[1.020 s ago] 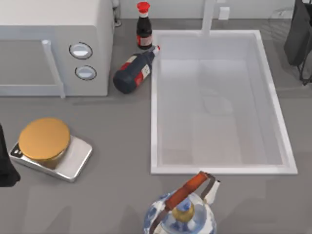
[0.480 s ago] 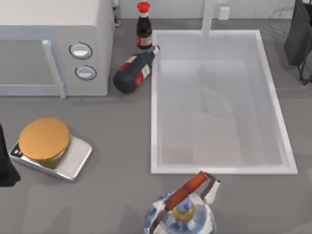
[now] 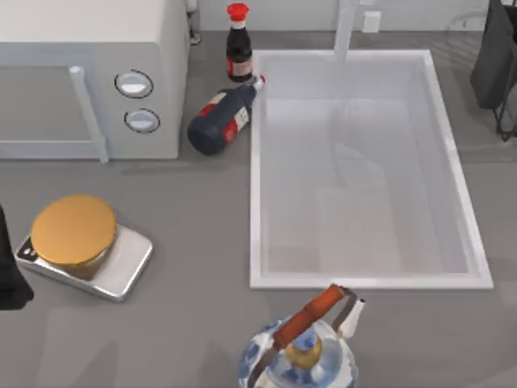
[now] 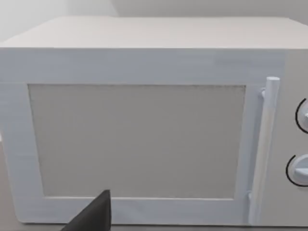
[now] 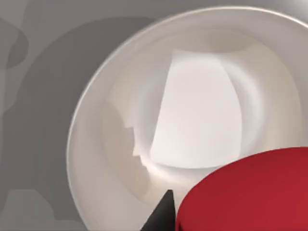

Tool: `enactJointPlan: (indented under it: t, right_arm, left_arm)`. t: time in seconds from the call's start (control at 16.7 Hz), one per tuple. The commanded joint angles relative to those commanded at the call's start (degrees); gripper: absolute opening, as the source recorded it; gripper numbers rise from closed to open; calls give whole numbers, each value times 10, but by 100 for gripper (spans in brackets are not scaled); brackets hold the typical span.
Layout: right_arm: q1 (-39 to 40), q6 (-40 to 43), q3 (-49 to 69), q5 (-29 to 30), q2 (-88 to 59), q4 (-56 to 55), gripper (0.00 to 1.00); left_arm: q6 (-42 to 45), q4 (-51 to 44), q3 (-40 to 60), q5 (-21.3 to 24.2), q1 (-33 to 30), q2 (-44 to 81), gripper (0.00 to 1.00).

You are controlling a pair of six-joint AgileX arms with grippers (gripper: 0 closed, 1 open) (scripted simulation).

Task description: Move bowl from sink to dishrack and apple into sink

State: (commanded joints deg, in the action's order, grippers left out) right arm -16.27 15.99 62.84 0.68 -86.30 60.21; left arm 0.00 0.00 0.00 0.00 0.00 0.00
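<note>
The small bright-red apple [image 5: 250, 192] is seen hard against the right gripper [image 5: 168, 211], over a round white dish [image 5: 110, 159]; whether it is gripped cannot be told. The large white rectangular sink [image 3: 254, 202] lies leftward of the right arm [image 3: 494, 56], the nearer one. The left arm [image 3: 10, 275] is parked at the table's left edge, its grip likewise untellable.

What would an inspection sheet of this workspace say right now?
Surface: grey counter.
Job's things: sink, bottom bare; dishrack far right; apple close before a white dish.
Clutter: microwave, upright bottle, lying bottle, scale, kettle.
Grippers: left arm at left edge, facing microwave; right arm by dishrack.
Cables: nothing seen.
Surroundings: pale wall behind.
</note>
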Motion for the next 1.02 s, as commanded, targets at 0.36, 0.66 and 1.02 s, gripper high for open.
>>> enactJointPlan:
  t: [0.36,0.66,1.02]
  right_arm:
    - [84,-24,-27,46,-1,-152,0]
    - [208,-61,-72,120,-7,-381,0]
    - [365,-110,-137,230,-23,-700,0]
  left_arm:
    - [0,0,0,0,0,0,100]
    - [0,0,0,0,0,0,100]
    - [0,0,0,0,0,0,100]
